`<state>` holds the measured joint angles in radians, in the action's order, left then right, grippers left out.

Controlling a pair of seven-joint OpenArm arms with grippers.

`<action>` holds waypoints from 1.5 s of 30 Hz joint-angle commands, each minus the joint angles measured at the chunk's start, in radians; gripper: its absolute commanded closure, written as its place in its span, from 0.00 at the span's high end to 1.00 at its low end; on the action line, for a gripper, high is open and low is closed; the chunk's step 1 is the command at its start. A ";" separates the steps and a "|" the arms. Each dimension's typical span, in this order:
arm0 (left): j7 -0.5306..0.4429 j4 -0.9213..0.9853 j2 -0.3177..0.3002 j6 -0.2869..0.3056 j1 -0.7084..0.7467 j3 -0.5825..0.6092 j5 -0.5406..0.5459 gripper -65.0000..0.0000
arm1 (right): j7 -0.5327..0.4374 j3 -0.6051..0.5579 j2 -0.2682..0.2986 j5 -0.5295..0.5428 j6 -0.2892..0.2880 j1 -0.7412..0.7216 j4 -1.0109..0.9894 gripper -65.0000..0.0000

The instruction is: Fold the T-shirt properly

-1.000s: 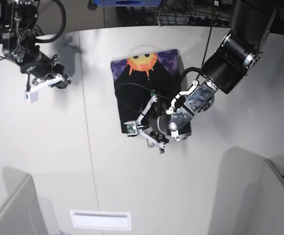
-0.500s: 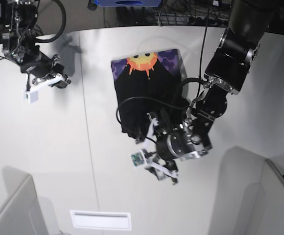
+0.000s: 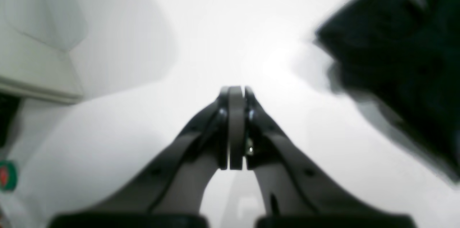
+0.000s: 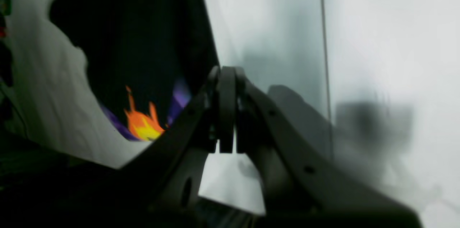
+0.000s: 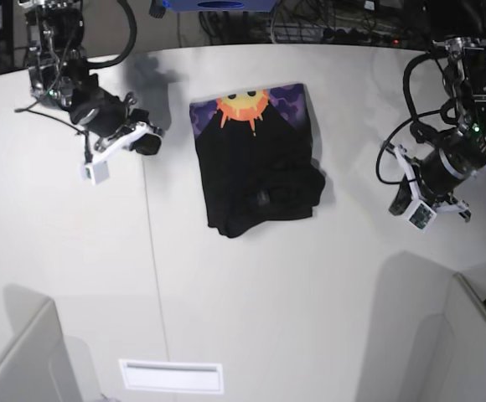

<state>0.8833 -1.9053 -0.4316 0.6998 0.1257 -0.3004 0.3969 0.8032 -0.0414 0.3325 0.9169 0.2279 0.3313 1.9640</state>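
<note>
The black T-shirt point(image 5: 255, 172) lies folded into a rough rectangle at the middle of the white table, with its orange sun print on purple point(image 5: 245, 105) showing at the far edge. Its near edge is rumpled. My left gripper point(image 3: 235, 91) is shut and empty over bare table; the shirt point(image 3: 399, 55) lies to its upper right, apart from it. In the base view the left arm point(image 5: 452, 159) is well right of the shirt. My right gripper point(image 4: 226, 73) is shut and empty; the shirt point(image 4: 143, 41) and its print point(image 4: 142, 125) lie beside it. The right arm point(image 5: 100, 113) is left of the shirt.
A seam point(image 5: 152, 276) runs down the white table point(image 5: 293, 293) left of the shirt. Grey partition panels stand at the near left point(image 5: 17, 360) and near right point(image 5: 469, 335) corners. A white slot point(image 5: 172, 376) lies at the front edge. Cables run along the back.
My left arm has pulled away from the shirt's near edge and swung far to the right, empty. My right arm has moved a little closer to the shirt's left side.
</note>
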 commanded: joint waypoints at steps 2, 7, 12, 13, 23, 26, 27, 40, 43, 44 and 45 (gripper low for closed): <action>-0.031 -0.026 -0.025 -0.002 -0.019 0.007 0.014 0.00 | -0.015 -0.028 0.009 0.011 0.001 -0.016 0.015 0.00; 0.063 -0.044 -0.014 -0.002 0.055 -0.059 0.021 0.00 | -0.015 -0.053 0.007 0.011 0.003 -0.002 0.021 0.00; -0.230 -0.035 0.017 -0.002 0.366 -0.170 0.010 0.00 | -0.069 -0.044 0.021 0.009 0.003 0.084 0.062 0.00; -0.330 -0.029 0.017 -0.002 0.429 -0.174 -0.002 0.00 | -0.086 -0.042 0.030 0.009 0.003 0.102 0.062 0.00; -1.027 0.349 0.142 -0.002 0.717 -0.174 -0.336 0.00 | -0.325 -0.044 0.078 -0.374 0.001 0.414 0.062 0.00; -1.169 0.479 0.170 -0.002 0.763 -0.162 -0.353 0.00 | -0.342 -0.039 0.047 -0.468 0.001 0.515 0.062 0.00; -1.226 0.516 0.182 -0.002 0.779 -0.161 -0.352 0.00 | -0.342 -0.038 0.043 -0.493 0.001 0.547 0.062 0.00; -1.636 1.174 0.221 -0.002 0.701 -0.001 -0.361 0.00 | -0.341 -0.345 0.095 -0.546 -0.005 0.612 -0.197 0.00; -1.754 1.367 0.216 -0.002 0.607 0.128 -0.361 0.00 | -0.342 -0.472 0.086 -0.545 -0.005 0.513 -0.335 0.00; -1.779 1.430 0.215 -0.019 0.569 0.168 -0.361 0.00 | -0.344 -0.512 0.080 -0.543 -0.003 0.484 -0.380 0.00; -1.789 1.489 0.208 -0.045 0.529 0.209 -0.361 0.00 | -0.353 -0.546 0.060 -0.543 -0.003 0.458 -0.426 0.00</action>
<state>-0.8879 -0.4118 -0.2005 0.6479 0.6300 -0.0826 0.0315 0.4488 -0.5873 0.3885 0.3691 0.2268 0.7658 1.5253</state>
